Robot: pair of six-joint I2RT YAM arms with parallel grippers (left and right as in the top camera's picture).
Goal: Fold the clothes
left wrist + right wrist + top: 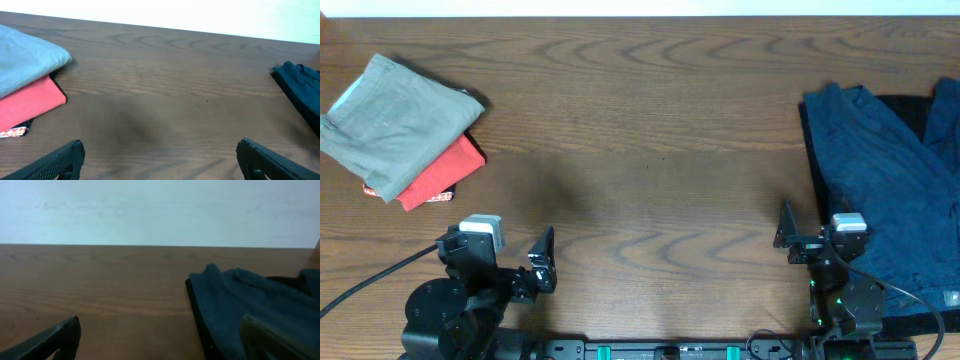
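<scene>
The unfolded dark blue denim garment [880, 190] is seen at the right edge, long axis near-to-far, just right of the right gripper [788, 240], spread wide and empty like the more distant left gripper [538, 265].

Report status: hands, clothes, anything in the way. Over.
Left hand open, right hand open, both empty. Light grey-blue garment folded on red T-shirt; blue denim unfolded. Nothing blocking.
</scene>
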